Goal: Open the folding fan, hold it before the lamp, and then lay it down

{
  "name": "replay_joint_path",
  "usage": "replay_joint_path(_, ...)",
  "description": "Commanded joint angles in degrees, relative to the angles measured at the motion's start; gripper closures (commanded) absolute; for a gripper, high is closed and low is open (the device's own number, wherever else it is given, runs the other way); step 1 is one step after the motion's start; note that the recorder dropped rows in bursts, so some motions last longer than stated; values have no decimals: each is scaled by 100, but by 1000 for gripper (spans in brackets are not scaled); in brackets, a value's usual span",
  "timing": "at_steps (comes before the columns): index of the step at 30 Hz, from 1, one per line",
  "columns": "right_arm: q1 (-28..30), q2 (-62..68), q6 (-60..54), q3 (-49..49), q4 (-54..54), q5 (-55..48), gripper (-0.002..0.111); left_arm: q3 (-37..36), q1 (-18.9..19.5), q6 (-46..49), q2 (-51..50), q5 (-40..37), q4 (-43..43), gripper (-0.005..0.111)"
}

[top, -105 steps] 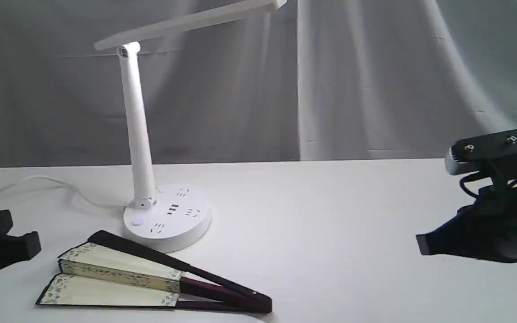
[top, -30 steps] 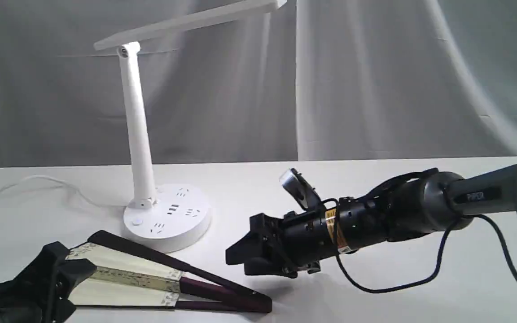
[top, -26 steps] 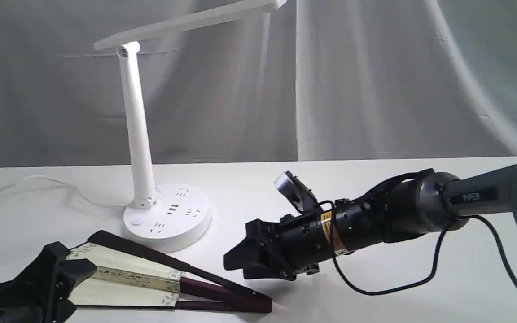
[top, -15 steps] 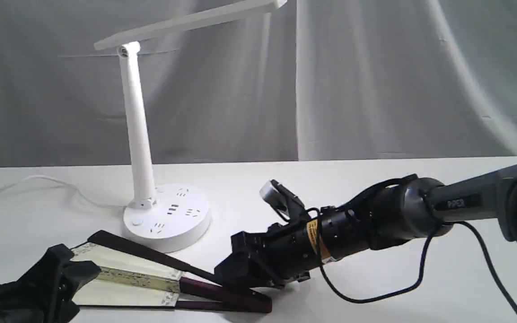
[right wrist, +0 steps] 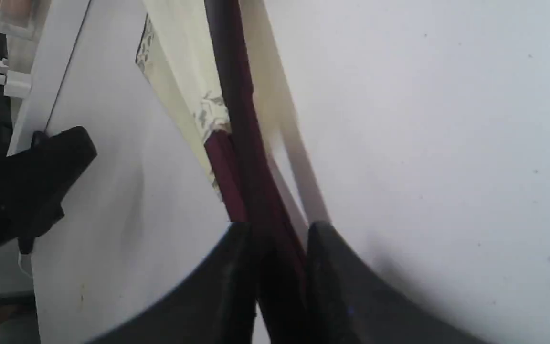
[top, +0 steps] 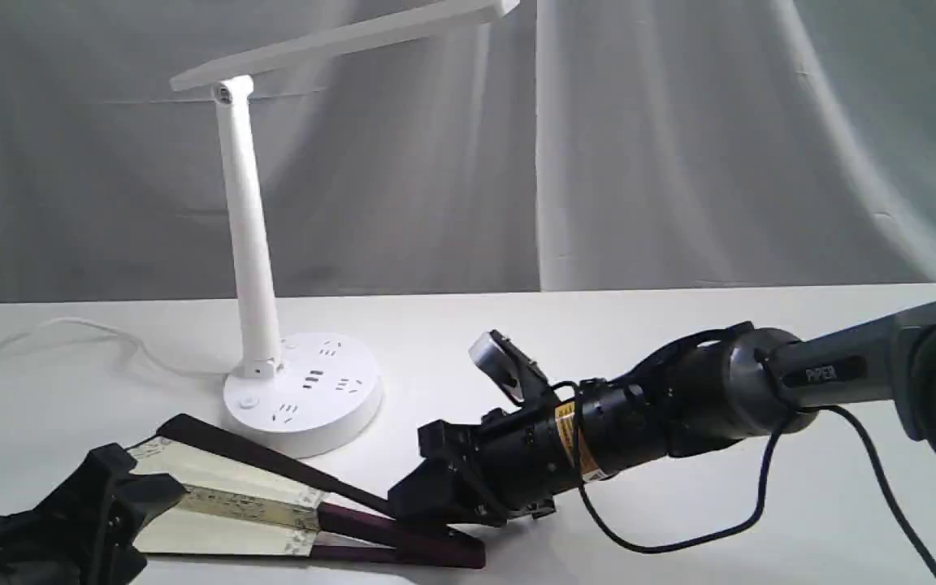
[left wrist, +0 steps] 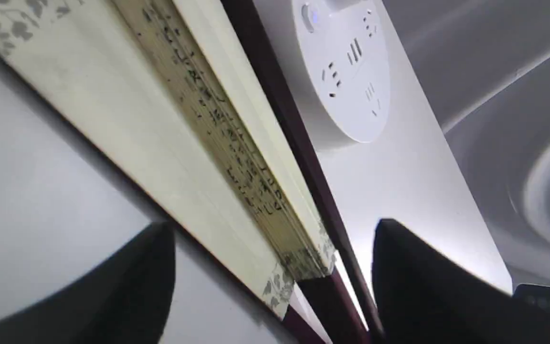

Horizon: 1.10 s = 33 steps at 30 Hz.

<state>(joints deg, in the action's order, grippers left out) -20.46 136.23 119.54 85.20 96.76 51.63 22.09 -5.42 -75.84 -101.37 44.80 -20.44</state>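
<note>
At the bench's [top: 533, 325] front edge, the folding fan [top: 224, 496] lies flat and only a sliver open, its cream pleats in two stacks. Its maroon ribs meet at a pivot that points toward the middle of the front edge. By the front-left corner the left tool [top: 123, 508] stands wide, its fingers [left wrist: 428, 286] on either side of the leaf end and gripping nothing. The right tool [top: 423, 510], reaching across from the right-hand edge, sits low at the rib end. It stands narrow, and the dark upper guard [top: 273, 463] fills the gap between its fingers [right wrist: 346, 291], so it appears to hold the fan there. The step in hand looks like the two-handed grasp that comes before opening, half made. The next move would likely call for the left tool to close on the lower guard or the outer pleats without creasing the paper. The two tools would then part in an arc about the pivot so the leaf spreads rather than tears. Just behind the fan stands the lamp [top: 305, 398], its round base near the guard and its bar head reaching overhead. The lift in front of it is not yet begun. A white cord [top: 70, 329] trails toward the back-left corner, and a grey curtain [top: 679, 146] hangs beyond the back edge.
</note>
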Motion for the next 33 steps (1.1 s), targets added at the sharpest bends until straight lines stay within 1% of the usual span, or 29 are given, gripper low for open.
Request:
replay_joint_path(1,-17,82,-1,-1,169,8,93,29,14,-80,-9,4,-133,47)
replay_joint_path(3,-17,82,-1,-1,218,8,96,29,14,-109,-9,4,-202,47)
replay_joint_path(6,-17,82,-17,-1,218,8,107,29,14,-320,-9,67,-324,47)
replay_joint_path(7,-17,82,-17,-1,218,21,108,29,14,-431,-9,134,-420,47)
replay_joint_path(10,-17,82,-17,-1,218,153,108,19,14,-660,-9,404,-614,47)
replay_joint_path(16,62,0,-141,-1,64,476,108,-102,14,-770,-9,836,-916,47)
replay_joint_path(19,167,-116,-126,-1,46,717,108,-291,14,-805,-9,984,-678,47)
replay_joint_path(21,216,-132,-126,-1,46,914,108,-487,14,-805,-9,1221,-467,47)
replay_joint_path(25,316,-142,-126,-1,-123,1301,108,-806,14,-831,-9,1931,-281,47)
replay_joint_path(27,328,-142,-126,-1,-299,1521,108,-874,14,-987,-9,2181,-211,47)
replay_joint_path(33,328,-157,-217,-1,-775,1833,108,-874,14,-1250,-9,2319,-276,47)
